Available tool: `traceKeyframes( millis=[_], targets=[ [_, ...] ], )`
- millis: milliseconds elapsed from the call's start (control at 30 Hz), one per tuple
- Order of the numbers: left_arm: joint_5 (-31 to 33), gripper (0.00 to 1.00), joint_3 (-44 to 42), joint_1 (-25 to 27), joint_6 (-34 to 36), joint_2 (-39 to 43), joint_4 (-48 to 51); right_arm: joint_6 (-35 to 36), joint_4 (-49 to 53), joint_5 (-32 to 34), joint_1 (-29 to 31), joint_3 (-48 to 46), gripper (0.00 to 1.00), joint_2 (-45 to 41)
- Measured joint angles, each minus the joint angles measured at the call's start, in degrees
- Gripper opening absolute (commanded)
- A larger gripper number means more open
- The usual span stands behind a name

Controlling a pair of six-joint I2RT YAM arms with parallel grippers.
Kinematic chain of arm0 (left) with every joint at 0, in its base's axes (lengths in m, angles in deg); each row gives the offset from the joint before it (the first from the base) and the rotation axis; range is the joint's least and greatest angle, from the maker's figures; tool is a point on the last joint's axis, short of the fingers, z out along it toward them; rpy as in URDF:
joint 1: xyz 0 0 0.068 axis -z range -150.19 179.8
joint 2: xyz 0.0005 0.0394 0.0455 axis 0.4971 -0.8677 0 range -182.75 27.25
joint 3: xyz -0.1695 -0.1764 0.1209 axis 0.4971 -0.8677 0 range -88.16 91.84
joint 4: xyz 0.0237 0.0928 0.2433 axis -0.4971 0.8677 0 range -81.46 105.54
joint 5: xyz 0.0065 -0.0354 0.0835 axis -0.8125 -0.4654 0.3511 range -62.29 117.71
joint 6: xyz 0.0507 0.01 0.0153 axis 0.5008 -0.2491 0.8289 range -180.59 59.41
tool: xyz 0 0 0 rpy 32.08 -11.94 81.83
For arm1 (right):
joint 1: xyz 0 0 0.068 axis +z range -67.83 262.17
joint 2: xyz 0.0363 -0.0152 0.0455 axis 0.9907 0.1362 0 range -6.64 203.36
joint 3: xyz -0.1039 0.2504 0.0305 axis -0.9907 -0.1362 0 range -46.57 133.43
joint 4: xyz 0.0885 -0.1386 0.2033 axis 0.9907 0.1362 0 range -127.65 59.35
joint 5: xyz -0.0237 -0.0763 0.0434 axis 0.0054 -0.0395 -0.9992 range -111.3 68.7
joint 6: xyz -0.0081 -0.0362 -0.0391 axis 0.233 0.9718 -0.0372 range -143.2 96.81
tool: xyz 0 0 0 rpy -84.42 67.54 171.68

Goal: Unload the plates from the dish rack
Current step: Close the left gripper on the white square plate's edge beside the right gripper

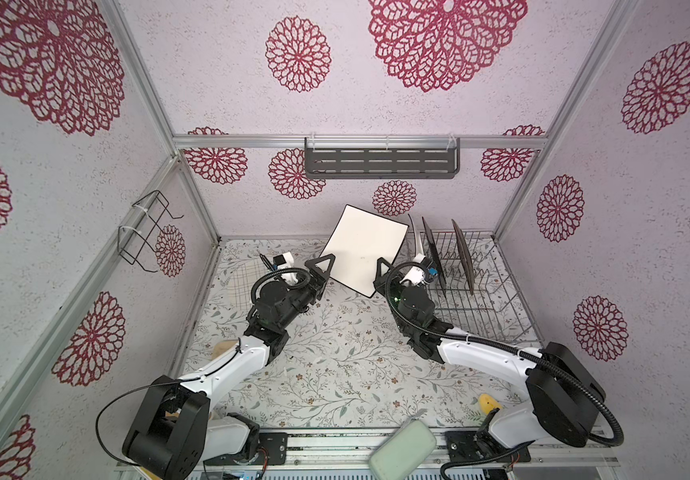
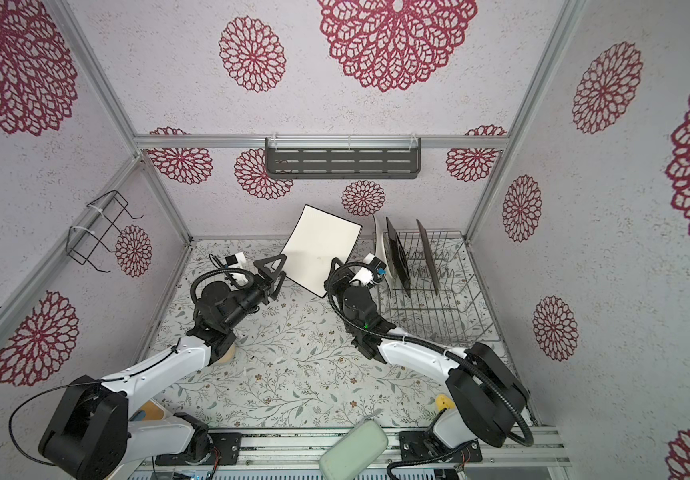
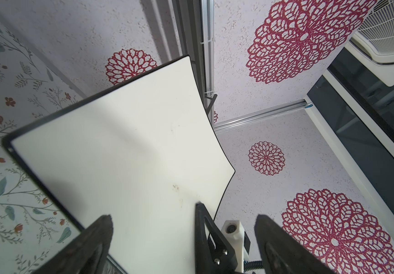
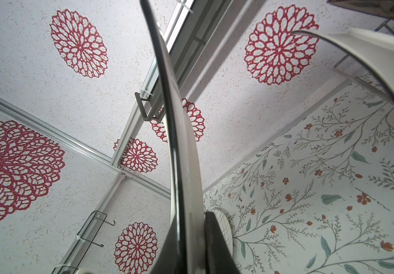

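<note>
L arm [image 1: 227, 365] reaches fwd w/ elbow bent, wrist turned toward centre; L gripper [image 1: 326, 275] has jaws spread wide. R arm [image 1: 480, 353] is bent likewise, angled inward, R gripper [image 1: 380, 274] pinched tight on the white plate [image 1: 362, 245] edge.

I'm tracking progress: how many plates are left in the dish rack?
3: a pale plate at the dish rack's left end, a dark plate next, another dark plate further right. None seems hidden.
</note>
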Motion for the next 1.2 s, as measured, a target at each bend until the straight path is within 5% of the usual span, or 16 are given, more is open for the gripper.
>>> traceKeyframes(
  millis=[833,1200],
  targets=[
    [0.5,0.97,-0.07,1.51,-1.14,-1.95,-1.64,1.49,-5.07,1.44,0.0,0.0,0.0,-0.92],
    [-0.35,0.83,4.39,2.21,-2.27,-6.64,-5.29,-2.78,-12.28,1.51,0.0,-1.33,0.0,-0.92]
  ],
)
